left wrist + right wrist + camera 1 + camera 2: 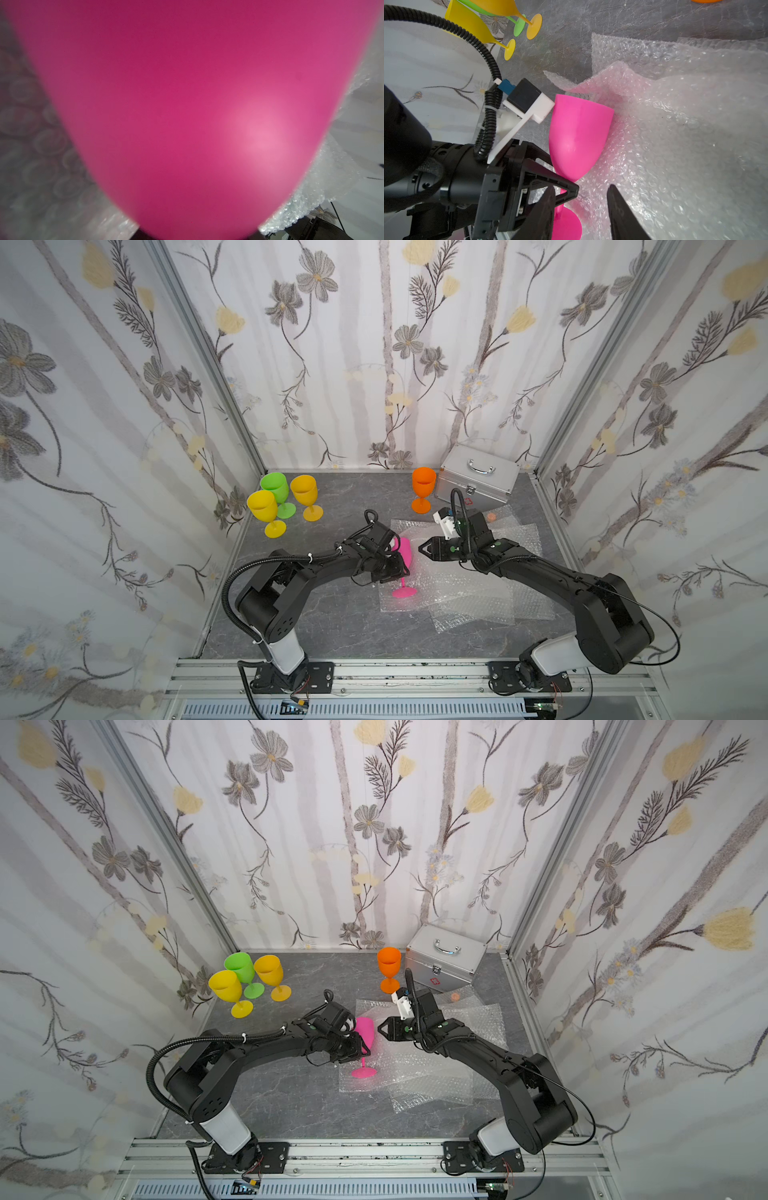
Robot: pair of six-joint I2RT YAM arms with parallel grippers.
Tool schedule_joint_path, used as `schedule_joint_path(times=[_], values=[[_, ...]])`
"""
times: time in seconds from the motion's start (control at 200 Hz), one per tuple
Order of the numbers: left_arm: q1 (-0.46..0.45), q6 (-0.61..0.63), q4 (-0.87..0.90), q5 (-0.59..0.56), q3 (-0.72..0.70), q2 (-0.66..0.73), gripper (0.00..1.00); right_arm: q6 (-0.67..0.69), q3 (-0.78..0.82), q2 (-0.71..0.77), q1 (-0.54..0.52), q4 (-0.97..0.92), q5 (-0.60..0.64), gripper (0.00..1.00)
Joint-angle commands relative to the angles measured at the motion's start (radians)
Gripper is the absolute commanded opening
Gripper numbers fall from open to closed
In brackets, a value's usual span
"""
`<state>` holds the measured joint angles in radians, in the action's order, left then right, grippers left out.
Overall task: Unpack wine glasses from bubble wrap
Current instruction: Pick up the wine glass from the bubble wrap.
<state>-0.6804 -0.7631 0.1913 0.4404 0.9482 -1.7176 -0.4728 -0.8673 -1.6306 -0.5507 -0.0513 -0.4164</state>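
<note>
Tight middle, open front and mid-back

Bare table (332,626) lies free in front of the bubble wrap (469,593) and along the back between the amber-yellow goblet (305,491) and the orange goblet (424,484). The back left corner is blocked by the green goblet (274,485), yellow goblet (262,506) and amber-yellow one standing close together; the back right by the metal case (478,481), just beside the orange goblet. Mid-table, the left gripper (404,568) at the pink goblet (406,551) and the right gripper (420,549), its jaws apart and empty, face each other closely, leaving only a narrow gap above the bowl.
</note>
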Motion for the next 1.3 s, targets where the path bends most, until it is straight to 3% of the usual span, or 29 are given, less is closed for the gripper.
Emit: schedule_joint_path(times=[0.0, 0.305, 0.635, 0.854, 0.989, 1.294], values=[[-0.004, 0.014, 0.039, -0.03, 0.007, -0.007, 0.34, 0.017, 0.001, -0.006, 0.0, 0.038, 0.001, 0.42], [-0.013, 0.063, 0.065, -0.032, 0.018, 0.015, 0.12, 0.036, -0.025, -0.004, 0.006, 0.013, 0.01, 0.41], [-0.042, 0.198, 0.104, -0.058, 0.022, 0.128, 0.06, 0.065, -0.072, 0.065, 0.109, -0.043, -0.048, 0.42], [-0.113, 0.388, 0.169, -0.219, 0.018, 0.21, 0.05, 0.073, -0.118, 0.073, 0.186, -0.085, -0.127, 0.43], [-0.208, 0.52, 0.168, -0.402, -0.001, 0.256, 0.05, 0.085, -0.169, 0.052, 0.199, -0.143, -0.184, 0.43], [-0.32, 0.626, 0.153, -0.643, -0.016, 0.292, 0.05, 0.158, -0.203, -0.009, 0.204, -0.262, -0.23, 0.42]])
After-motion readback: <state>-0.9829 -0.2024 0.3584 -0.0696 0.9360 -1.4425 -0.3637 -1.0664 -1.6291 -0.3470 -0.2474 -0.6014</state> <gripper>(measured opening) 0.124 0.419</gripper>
